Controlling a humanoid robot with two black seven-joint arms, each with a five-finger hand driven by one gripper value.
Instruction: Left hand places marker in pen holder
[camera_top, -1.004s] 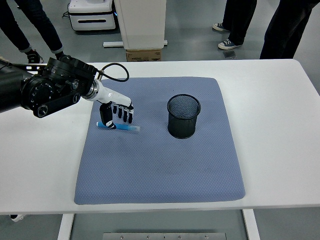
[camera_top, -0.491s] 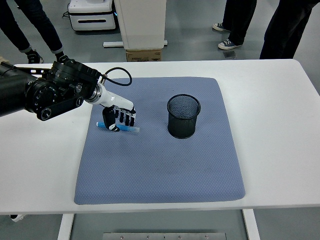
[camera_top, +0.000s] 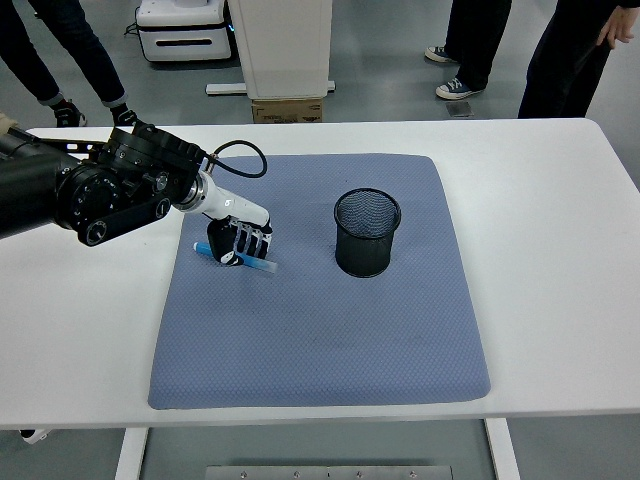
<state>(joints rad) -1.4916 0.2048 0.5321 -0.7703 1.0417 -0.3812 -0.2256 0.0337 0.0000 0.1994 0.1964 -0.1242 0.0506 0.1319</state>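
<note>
Landmark: the black mesh pen holder (camera_top: 367, 232) stands upright on the blue-grey mat (camera_top: 320, 330), roughly at the mat's upper middle.
Marker position: the marker (camera_top: 237, 259) lies flat on the mat well to the left of the pen holder, its length running left to right with the right end pointing toward the holder and tipped slightly toward the table's near edge.
Left hand: the left hand (camera_top: 240, 241) is down over the marker's middle with its fingers curled around it; whether the grip is fully closed or the marker has left the mat cannot be told from this view.
Right hand: not visible.
Risk, grip: the hand covers only a short stretch of a thin, smooth barrel, so the marker could likely roll or pivot out as it lifts.
Risk, transfer: the marker is held sideways, and unless it is turned upright over the holder it may catch on the rim or knock the light mesh cup over.
Risk, release: letting go off-centre could drop it onto the mat beside the holder.
Marker look: slender, light blue, with a darker blue left end; partly hidden under the fingers.
</note>
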